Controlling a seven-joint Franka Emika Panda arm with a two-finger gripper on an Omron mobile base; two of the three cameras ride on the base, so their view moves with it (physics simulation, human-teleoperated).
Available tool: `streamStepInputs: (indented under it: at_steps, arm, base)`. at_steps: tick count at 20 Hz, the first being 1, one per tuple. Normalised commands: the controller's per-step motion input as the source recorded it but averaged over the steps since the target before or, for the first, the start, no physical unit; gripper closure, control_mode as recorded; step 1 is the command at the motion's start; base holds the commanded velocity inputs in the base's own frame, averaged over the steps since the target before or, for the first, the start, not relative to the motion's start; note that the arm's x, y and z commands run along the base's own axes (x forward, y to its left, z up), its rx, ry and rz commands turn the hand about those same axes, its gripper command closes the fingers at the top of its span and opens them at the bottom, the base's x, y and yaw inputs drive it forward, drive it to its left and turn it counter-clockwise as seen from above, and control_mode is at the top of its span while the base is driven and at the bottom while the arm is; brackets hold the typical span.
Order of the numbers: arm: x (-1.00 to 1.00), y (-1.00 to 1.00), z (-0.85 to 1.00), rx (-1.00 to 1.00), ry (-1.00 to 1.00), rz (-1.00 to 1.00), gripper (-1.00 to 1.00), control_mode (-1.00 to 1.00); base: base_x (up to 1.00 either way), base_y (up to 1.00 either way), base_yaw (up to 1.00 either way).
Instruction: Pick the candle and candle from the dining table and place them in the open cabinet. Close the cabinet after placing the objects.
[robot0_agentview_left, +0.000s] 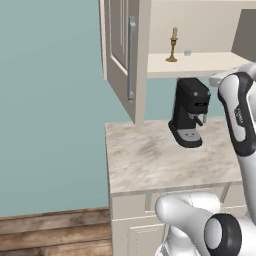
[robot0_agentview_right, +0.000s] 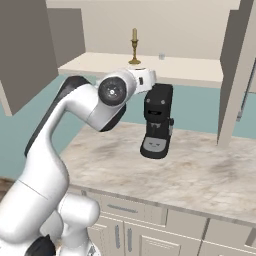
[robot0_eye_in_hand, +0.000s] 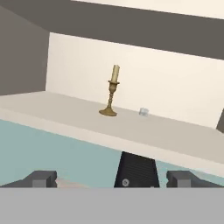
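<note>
One pale-yellow candle (robot0_eye_in_hand: 113, 91) in a slim brass candlestick stands upright on the cream shelf of the open cabinet (robot0_eye_in_hand: 65, 113). The same candle (robot0_agentview_left: 172, 45) (robot0_agentview_right: 134, 46) shows in both base views, near the back of the shelf. My gripper (robot0_eye_in_hand: 113, 179) is open with nothing between its fingers. It hovers in front of the cabinet, about level with the shelf edge, looking at the candle from a short way off. The white hand (robot0_agentview_right: 142, 78) sits just in front of the shelf's front lip. The dining table is out of view.
A black coffee machine (robot0_agentview_left: 189, 112) (robot0_agentview_right: 157, 122) stands on the marble counter (robot0_agentview_left: 150, 160) right below the gripper. Both cabinet doors (robot0_agentview_left: 122, 55) (robot0_agentview_right: 235, 75) swing out wide. A tiny pale object (robot0_eye_in_hand: 143, 112) lies on the shelf right of the candle.
</note>
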Motion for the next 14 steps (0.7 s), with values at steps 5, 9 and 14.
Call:
streamStepInputs:
  at_steps: [5, 9, 14]
  arm:
    - [-0.65, 0.02, -0.1, 0.0, 0.17, -0.06, -1.0, -1.0]
    - [-0.63, 0.01, -0.2, 0.0, 0.08, -0.04, -1.0, -1.0]
    - [-0.5, 0.07, -0.31, 0.0, 0.0, -0.01, -1.0, -1.0]
  base:
    - [0.0, 0.0, 0.0]
    - [0.0, 0.0, 0.0]
    - [0.0, 0.0, 0.0]
